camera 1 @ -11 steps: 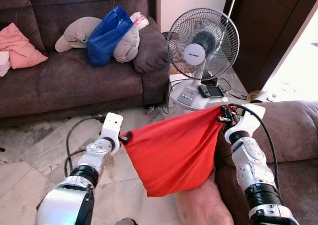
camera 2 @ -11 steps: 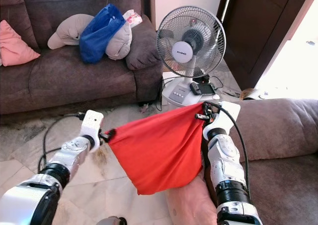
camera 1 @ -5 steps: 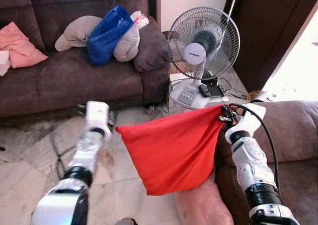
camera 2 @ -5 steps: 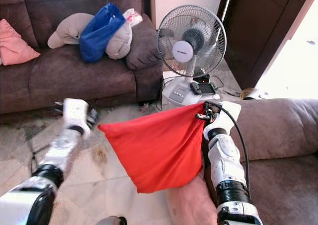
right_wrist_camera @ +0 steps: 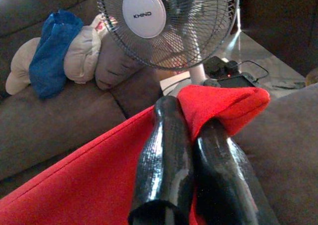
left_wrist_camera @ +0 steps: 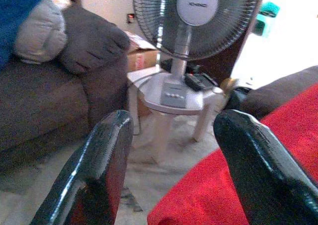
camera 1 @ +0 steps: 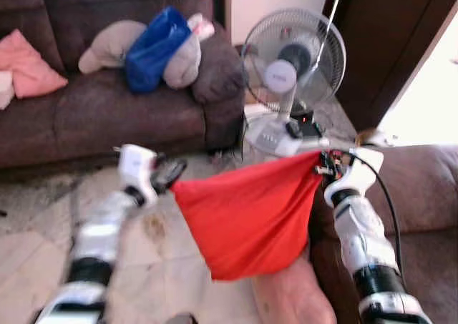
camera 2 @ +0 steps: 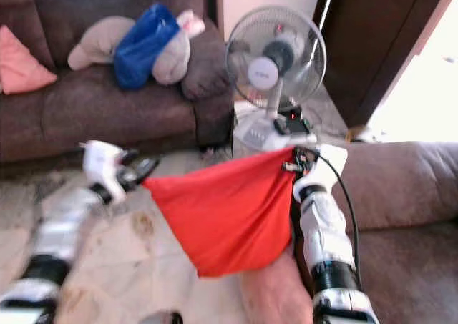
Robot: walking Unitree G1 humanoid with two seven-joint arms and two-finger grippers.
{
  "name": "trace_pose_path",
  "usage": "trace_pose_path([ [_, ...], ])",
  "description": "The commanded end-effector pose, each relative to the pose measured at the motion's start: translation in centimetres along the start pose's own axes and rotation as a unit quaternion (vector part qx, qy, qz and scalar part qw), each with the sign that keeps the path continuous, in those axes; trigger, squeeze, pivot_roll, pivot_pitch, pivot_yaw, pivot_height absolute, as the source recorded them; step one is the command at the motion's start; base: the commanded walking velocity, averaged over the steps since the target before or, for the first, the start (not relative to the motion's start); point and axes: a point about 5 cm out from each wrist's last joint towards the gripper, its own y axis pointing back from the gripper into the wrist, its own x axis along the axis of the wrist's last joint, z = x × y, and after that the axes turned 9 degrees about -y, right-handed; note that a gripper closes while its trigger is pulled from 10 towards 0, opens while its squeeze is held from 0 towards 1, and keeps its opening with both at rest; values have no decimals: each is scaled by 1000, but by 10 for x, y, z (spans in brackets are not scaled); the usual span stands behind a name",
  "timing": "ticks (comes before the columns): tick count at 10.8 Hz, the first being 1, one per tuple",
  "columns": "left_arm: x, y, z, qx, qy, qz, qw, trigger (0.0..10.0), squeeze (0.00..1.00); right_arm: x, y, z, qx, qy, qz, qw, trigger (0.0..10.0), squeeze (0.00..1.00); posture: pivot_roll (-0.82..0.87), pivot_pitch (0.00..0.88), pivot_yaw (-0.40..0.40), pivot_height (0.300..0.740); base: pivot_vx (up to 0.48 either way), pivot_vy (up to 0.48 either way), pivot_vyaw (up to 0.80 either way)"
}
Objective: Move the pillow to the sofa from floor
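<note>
Marble floor (camera 1: 43,267) between brown sofas (camera 1: 107,109); fan (camera 1: 293,59) beyond. Right gripper (right_wrist_camera: 194,150) pinching red pillow (camera 1: 250,209); left gripper (left_wrist_camera: 174,150) spread, empty.

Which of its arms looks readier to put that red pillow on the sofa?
The right. Its gripper is shut on the red pillow by a corner, beside the sofa. The left gripper is open and holds nothing.

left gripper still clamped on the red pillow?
No. In the left wrist view the left gripper is open, its two black fingers spread apart with the red pillow lying between and beyond them, not pinched.
</note>
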Motion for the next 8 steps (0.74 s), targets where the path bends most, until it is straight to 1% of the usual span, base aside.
trace_pose_path([
  [1,2,2,2,-22,12,4,1000,10000,1000,20,-4,-3,4,8,43,999,10000,0,50,0,-27,740,0,0,0],
  [2,-5,12,6,-82,38,-21,996,10000,1000,20,-4,-3,4,8,42,999,10000,0,48,0,-27,740,0,0,0],
  [3,-10,19,5,-96,31,-43,994,10000,1000,20,-4,-3,4,9,42,999,10000,0,45,0,-28,740,0,0,0],
  [4,-17,29,-2,-96,25,-74,992,10000,1000,20,-3,-2,3,9,41,999,10000,0,50,0,-30,740,0,0,0],
  [5,-24,35,-6,-99,3,-109,989,10000,0,19,-3,-2,2,9,40,999,10000,0,50,0,-31,740,0,0,0],
  [6,-31,41,-17,-68,-50,-149,985,10000,0,19,-3,-2,2,10,39,999,10000,0,50,0,-31,740,0,0,0],
  [7,-22,40,-28,-35,-72,-139,987,10000,0,19,-3,-1,2,10,38,999,10000,0,47,0,-33,740,0,0,0],
  [8,-21,39,-25,-57,-74,-144,985,10000,0,19,-3,-1,1,10,37,999,10000,0,50,0,-35,740,0,0,0],
])
